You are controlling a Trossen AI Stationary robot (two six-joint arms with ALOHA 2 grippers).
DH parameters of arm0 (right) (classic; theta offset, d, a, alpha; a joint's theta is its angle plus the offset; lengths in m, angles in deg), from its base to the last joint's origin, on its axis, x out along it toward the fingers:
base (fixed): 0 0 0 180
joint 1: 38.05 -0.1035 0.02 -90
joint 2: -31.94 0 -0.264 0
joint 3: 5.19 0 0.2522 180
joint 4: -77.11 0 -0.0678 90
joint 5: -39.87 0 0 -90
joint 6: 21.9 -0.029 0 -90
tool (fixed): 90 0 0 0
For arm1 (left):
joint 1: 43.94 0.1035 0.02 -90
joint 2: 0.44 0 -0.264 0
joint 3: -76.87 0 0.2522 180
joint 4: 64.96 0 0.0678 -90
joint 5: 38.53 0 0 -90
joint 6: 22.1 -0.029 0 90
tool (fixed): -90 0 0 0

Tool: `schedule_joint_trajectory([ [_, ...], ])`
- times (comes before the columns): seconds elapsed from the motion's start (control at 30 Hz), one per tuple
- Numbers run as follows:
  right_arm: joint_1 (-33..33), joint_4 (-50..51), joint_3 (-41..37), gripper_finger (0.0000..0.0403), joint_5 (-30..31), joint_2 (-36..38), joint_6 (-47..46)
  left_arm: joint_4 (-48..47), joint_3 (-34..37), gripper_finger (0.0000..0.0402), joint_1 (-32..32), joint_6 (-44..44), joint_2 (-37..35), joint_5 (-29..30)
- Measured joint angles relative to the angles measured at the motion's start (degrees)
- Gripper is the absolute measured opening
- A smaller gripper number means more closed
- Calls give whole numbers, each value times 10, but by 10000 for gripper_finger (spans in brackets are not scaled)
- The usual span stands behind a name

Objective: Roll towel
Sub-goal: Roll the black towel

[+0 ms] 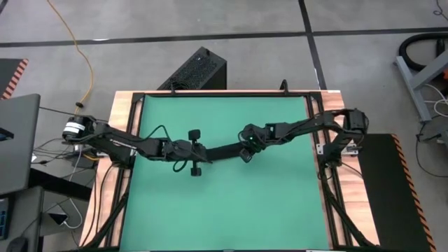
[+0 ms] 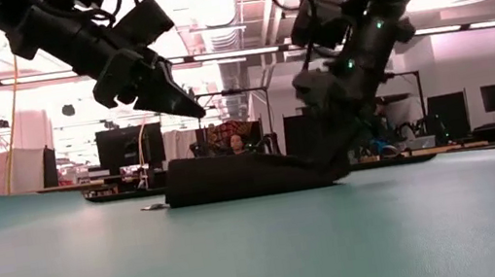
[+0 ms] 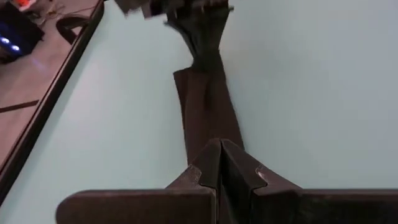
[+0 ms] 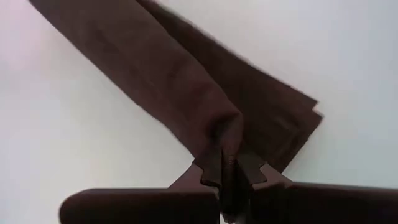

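The towel [image 1: 222, 152] is a black cloth folded into a narrow strip that lies across the middle of the green mat [image 1: 224, 210]; it also shows in the low view [image 2: 243, 176]. My right gripper [image 4: 227, 155] is shut on the towel's right end [image 2: 331, 170]. My left gripper [image 2: 196, 112] is shut with nothing between its fingers. It hangs above the towel's left end and slants down along the strip [image 3: 205, 106], clear of the cloth. My right gripper pinches a raised fold of the towel's upper layer [image 4: 225, 127] between its two fingers, close to the strip's right end. The fingers slant down from the table's right side. The fold rises into the fingers, while the layers beneath [image 4: 292, 118] and the rest of the strip lie on the mat.
A black ribbed box [image 1: 196, 70] stands on the floor beyond the table's far edge. The wooden table border [image 1: 122, 105] frames the mat. Bare mat lies on the near and far sides of the towel. A person [image 2: 234, 143] sits far back in the room.
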Motion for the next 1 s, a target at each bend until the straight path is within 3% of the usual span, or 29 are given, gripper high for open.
schedule_joint_trajectory([
  [0.43,5,0,53,21,-23,-55,25,-32,3,0,-24,-3,2,0],
  [0.7,4,20,59,21,-19,-53,29,64,79,0,-14,41,32,51],
  [1.0,5,23,59,21,-18,-53,32,97,94,0,-15,50,34,56],
])
